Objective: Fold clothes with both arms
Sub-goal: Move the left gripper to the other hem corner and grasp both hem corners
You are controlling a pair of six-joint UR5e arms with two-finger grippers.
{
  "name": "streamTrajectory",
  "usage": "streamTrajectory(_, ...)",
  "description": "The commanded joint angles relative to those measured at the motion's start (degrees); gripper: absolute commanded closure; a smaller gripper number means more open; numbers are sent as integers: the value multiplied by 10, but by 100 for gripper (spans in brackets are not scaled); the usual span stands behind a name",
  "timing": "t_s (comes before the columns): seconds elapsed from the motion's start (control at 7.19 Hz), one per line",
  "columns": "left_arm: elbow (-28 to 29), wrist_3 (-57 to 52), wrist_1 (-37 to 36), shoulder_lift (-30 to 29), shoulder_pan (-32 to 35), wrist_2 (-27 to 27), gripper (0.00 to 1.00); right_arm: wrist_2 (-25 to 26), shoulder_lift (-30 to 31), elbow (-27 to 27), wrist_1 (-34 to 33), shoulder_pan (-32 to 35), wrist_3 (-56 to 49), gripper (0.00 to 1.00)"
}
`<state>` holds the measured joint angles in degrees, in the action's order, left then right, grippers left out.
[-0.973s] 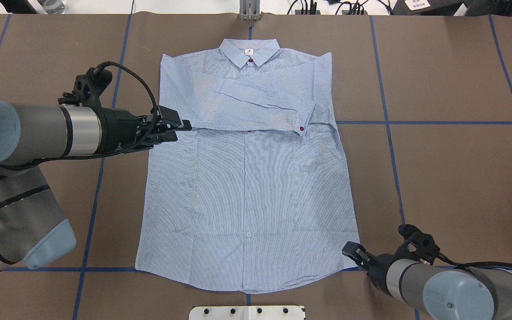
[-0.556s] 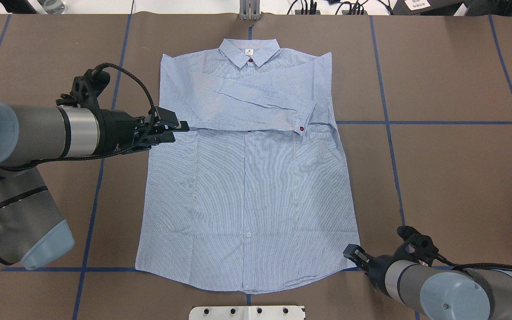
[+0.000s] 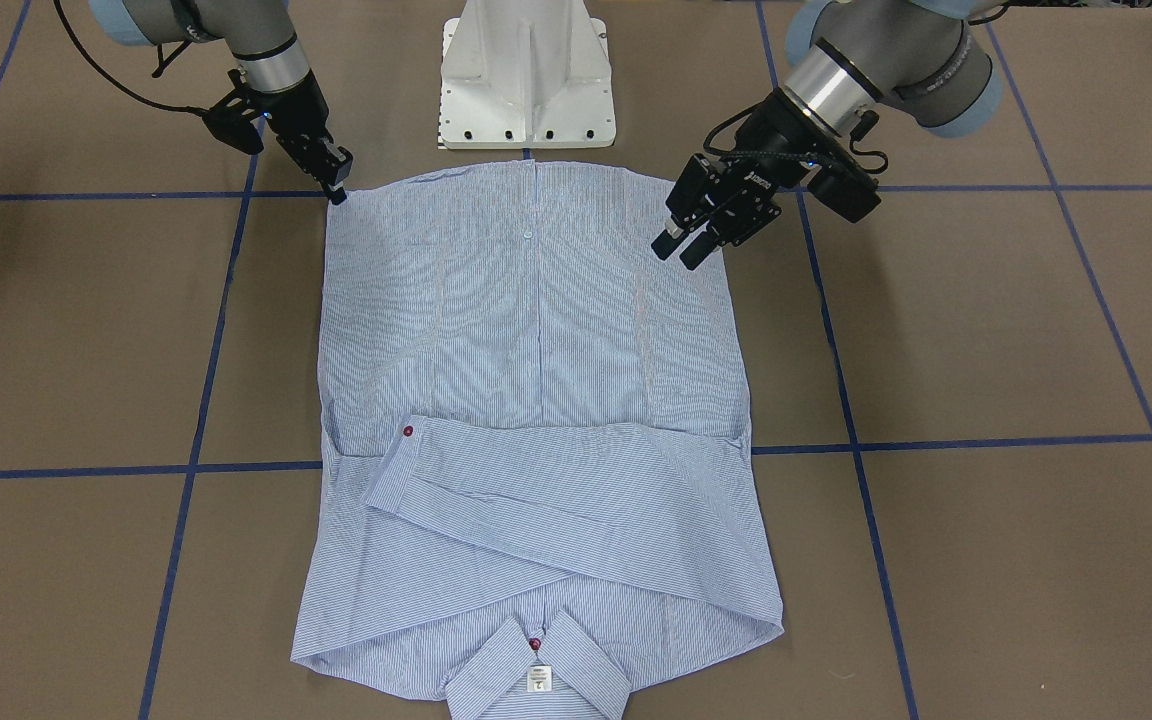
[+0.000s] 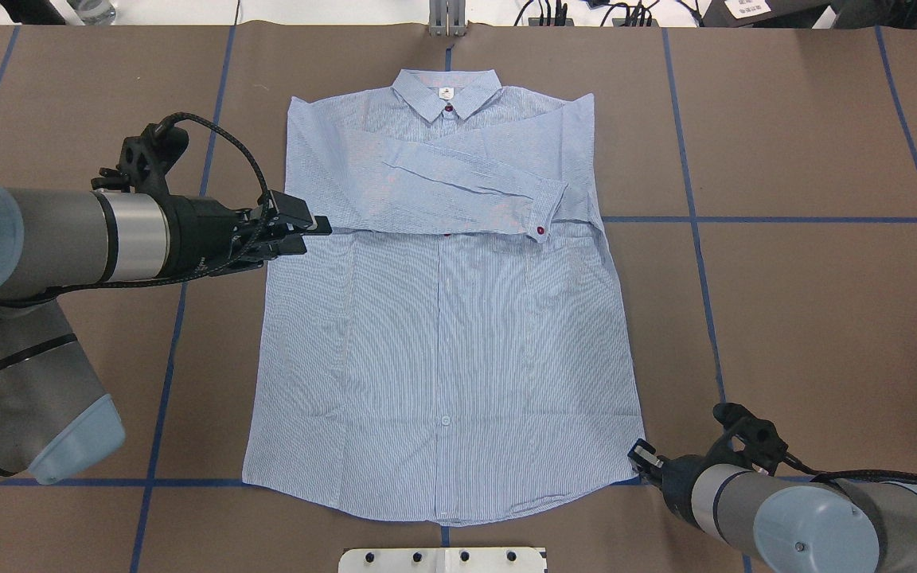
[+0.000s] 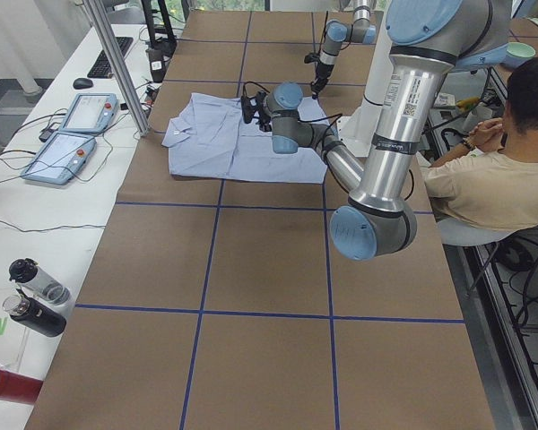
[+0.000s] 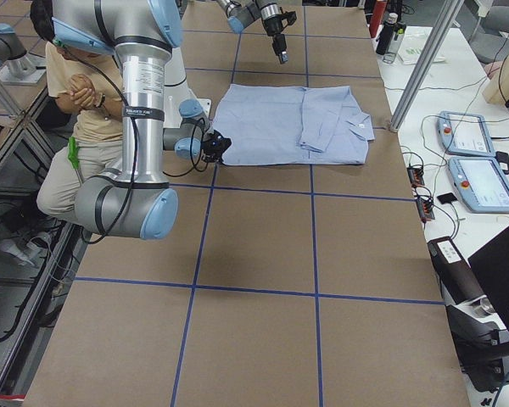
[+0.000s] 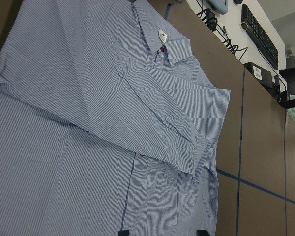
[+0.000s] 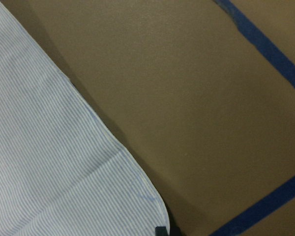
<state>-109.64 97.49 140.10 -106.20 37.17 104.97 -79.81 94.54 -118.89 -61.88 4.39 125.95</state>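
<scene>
Left gripper [image 3: 677, 254] has backed slightly off the shirt [image 4: 442, 334], jaws apart, above its side edge. Right gripper [image 3: 338, 192] has edged up to the hem corner, jaws together. Shirt lies flat on table [image 4: 809, 318], sleeves folded across the chest.

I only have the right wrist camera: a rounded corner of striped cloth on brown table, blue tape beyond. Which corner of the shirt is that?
Observer: The hem corner on the robot's right side. The right gripper sits right at that corner of the shirt, the collar at the far end.
Operator: Does the left arm have its side yet?
Observer: No. The left gripper is open, holds nothing, and hangs above the shirt's side edge on the robot's left.
Operator: Are the sleeves in?
Observer: Yes. Both sleeves lie folded across the chest, with a red-buttoned cuff on top.
</scene>
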Motion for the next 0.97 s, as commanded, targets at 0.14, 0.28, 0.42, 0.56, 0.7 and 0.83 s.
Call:
streamTrajectory(0.14, -40, 9, -5, 67, -2, 4, 46, -3, 3, -15, 0, 1, 0, 100)
streamTrajectory(0.28, -70, 9, -35, 125, -16, 5, 46, -3, 4, -20, 0, 0, 0, 100)
streamTrajectory(0.42, -75, 11, -50, 155, -44, 5, 45, -5, 4, -22, 1, 1, 0, 100)
streamTrajectory(0.56, -76, 50, -52, 176, -79, 3, 45, -7, 5, -27, 1, 1, -1, 100)
streamTrajectory(0.7, -77, 85, -52, 194, -128, -3, 45, -8, 5, -27, 0, 1, -3, 100)
streamTrajectory(0.83, -76, 134, -53, 195, -174, -24, 45, -10, 6, -26, 0, 3, -4, 100)
